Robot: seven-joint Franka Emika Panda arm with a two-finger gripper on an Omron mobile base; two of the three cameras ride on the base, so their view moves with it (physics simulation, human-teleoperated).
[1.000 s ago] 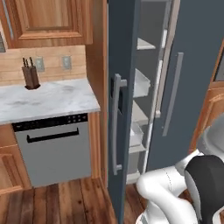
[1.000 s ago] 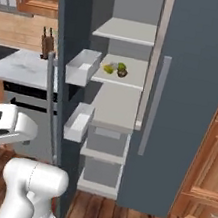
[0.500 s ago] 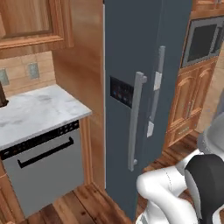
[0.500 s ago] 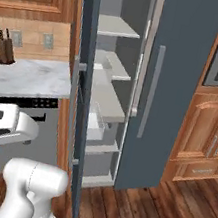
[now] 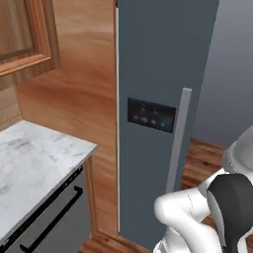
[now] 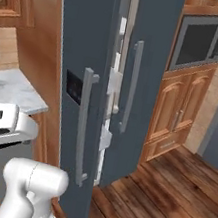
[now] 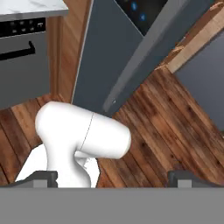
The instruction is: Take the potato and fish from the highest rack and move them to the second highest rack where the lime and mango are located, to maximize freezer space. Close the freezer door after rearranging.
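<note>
Hand view first: my two small dark fingertips sit far apart at the bottom corners, so the claw (image 7: pixel 111 177) is spread wide with nothing between its pads, pointed down at the dark wood plank floor (image 7: pixel 175 131). Up ahead of it stands the tall dark slate-blue freezer door (image 7: pixel 118 48) with its grey vertical bar handle (image 7: pixel 140 57); the claw is well apart from both and touches neither.

From the left base view I see that door's flat outer face (image 5: pixel 163 74), a small dark control panel (image 5: pixel 151 114) set into it, and the handle (image 5: pixel 177 143) just beside the panel. A white-grey marble counter (image 5: pixel 34 163) lies to the left, over a grey dishwasher front (image 5: pixel 59 217), with warm wood panelling (image 5: pixel 84 74) behind.

From the right base view the freezer door (image 6: pixel 80 50) stands ajar, and through the narrow gap I make out a strip of white tray-like bins (image 6: pixel 114 81); I cannot tell what they hold. Wooden cabinets (image 6: pixel 179 108) and a built-in dark microwave (image 6: pixel 200 42) stand to the right.
</note>
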